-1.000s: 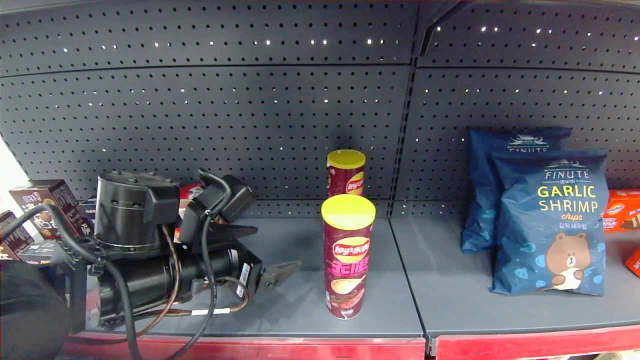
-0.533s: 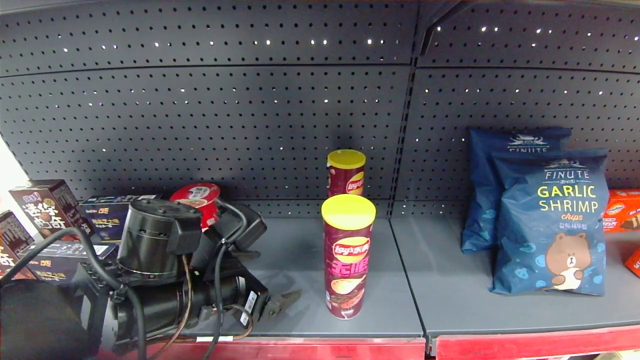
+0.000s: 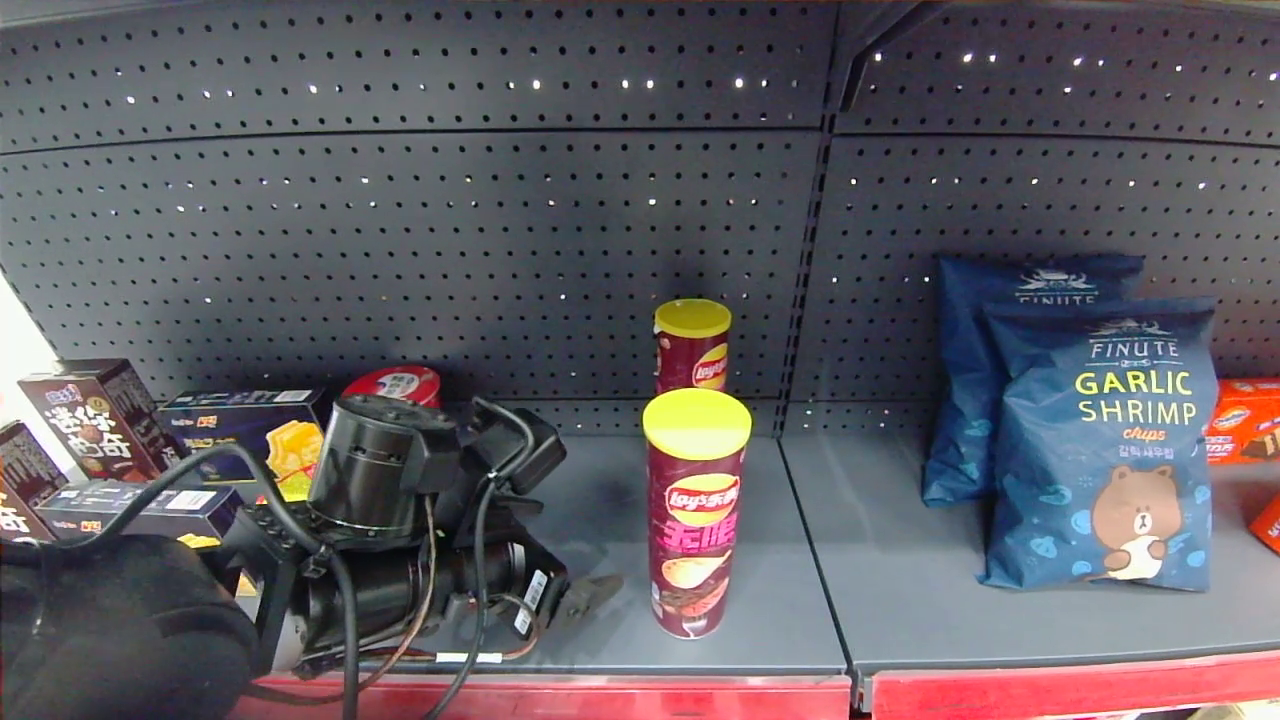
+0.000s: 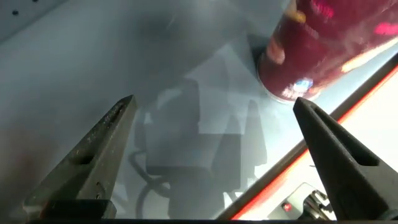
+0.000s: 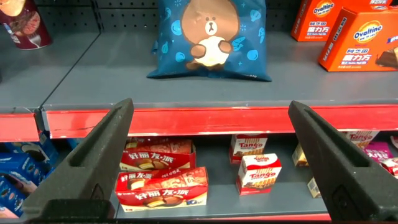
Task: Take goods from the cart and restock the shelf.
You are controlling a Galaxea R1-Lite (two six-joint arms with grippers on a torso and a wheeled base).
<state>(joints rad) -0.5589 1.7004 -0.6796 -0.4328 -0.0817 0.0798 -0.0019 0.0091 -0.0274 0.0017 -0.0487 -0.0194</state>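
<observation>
Two maroon chip cans with yellow lids stand on the grey shelf (image 3: pixel 900 610), one in front (image 3: pixel 695 515) and one behind it by the back wall (image 3: pixel 691 345). My left gripper (image 3: pixel 598 590) lies low over the shelf just left of the front can, near the red front edge. In the left wrist view it (image 4: pixel 214 102) is open, nothing between its fingers, and the front can's base (image 4: pixel 311 62) stands a short way past them. My right gripper (image 5: pixel 210 106) is open and holds nothing, out in front of the shelf's red edge below a blue snack bag (image 5: pixel 211 37).
Two blue snack bags (image 3: pixel 1095 440) stand at the shelf's right, with orange boxes (image 3: pixel 1240 420) beyond. Dark boxes (image 3: pixel 90 420) and a red-lidded cup (image 3: pixel 395 383) sit behind my left arm. A lower shelf holds red and white boxes (image 5: pixel 161 180). Bare shelf lies between the cans and the bags.
My left arm has sunk lower and swung a little right over the shelf, uncovering the red-lidded cup and boxes behind it. Both cans stand where they were.
</observation>
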